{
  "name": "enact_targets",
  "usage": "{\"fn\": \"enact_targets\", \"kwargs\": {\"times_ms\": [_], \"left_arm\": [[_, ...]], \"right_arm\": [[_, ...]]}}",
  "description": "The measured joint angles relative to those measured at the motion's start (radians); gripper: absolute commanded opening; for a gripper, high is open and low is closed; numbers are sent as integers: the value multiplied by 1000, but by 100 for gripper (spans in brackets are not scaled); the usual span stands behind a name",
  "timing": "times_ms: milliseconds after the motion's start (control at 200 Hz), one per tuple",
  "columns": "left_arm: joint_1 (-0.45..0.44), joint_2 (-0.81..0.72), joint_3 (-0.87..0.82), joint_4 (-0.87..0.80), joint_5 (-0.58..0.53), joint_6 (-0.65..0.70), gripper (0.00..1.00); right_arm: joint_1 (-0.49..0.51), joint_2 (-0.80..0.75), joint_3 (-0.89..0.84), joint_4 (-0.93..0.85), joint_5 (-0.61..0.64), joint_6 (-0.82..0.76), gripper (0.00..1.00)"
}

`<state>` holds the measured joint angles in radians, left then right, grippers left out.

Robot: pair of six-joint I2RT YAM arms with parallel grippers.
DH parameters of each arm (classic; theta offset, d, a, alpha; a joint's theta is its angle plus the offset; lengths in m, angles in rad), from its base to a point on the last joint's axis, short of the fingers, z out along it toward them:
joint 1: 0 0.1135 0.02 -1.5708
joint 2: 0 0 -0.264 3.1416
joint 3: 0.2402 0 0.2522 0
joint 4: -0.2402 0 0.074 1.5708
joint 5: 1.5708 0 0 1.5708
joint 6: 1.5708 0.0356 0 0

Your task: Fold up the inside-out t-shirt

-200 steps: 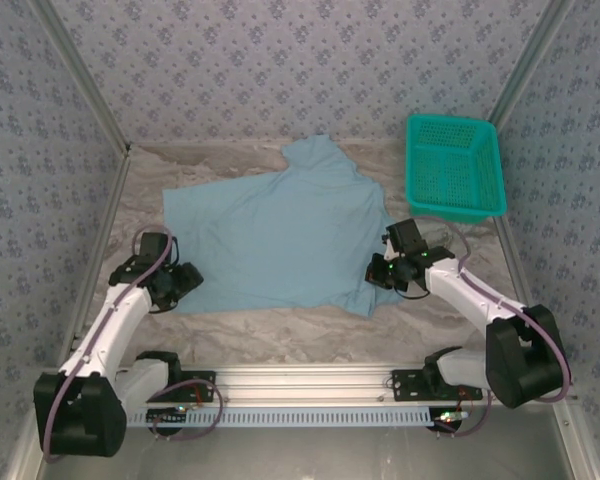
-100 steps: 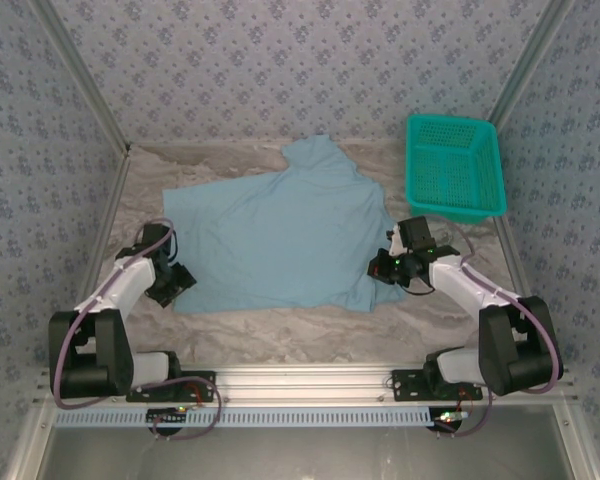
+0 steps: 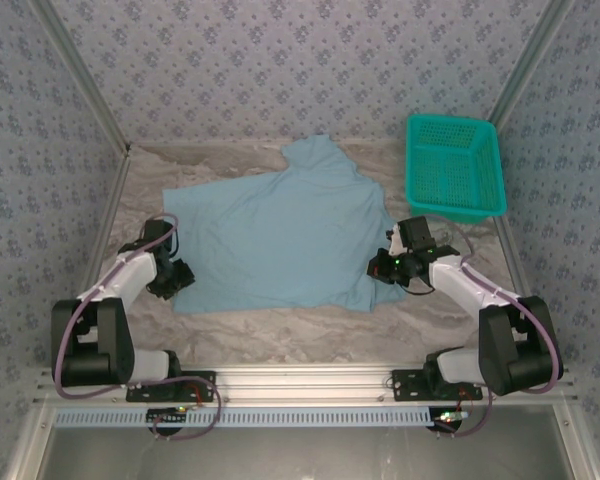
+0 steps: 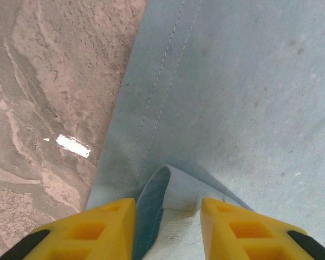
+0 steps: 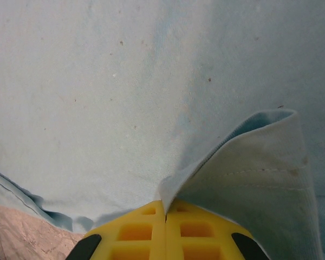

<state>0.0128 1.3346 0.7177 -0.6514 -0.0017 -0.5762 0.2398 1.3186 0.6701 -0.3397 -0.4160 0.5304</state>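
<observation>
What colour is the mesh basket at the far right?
Teal; the plastic mesh basket shows best in the top external view.

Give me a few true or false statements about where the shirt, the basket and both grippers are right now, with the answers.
1. The shirt lies in the basket. False: it lies spread on the table.
2. The right gripper is shut on a fold of the shirt. True.
3. The left gripper has its fingers pressed together. False: they stand apart with a ridge of cloth between them.
4. The basket stands at the table's far right. True.
</observation>
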Motion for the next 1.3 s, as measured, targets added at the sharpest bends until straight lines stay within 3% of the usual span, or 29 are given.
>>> {"fn": "enact_targets", "kwargs": {"times_ms": [530, 749, 899, 1299], "left_arm": [[-39, -49, -16, -25, -48, 0, 26], [-39, -37, -16, -25, -60, 13, 16], [-39, -47, -16, -31, -67, 22, 3], [-41, -423, -16, -189, -57, -89, 0]], "right_arm": [[5, 0, 0, -3, 7, 0, 0], [5, 0, 0, -15, 16, 0, 0], [7, -16, 0, -40, 25, -4, 0], [6, -302, 0, -229, 56, -68, 0]]}}
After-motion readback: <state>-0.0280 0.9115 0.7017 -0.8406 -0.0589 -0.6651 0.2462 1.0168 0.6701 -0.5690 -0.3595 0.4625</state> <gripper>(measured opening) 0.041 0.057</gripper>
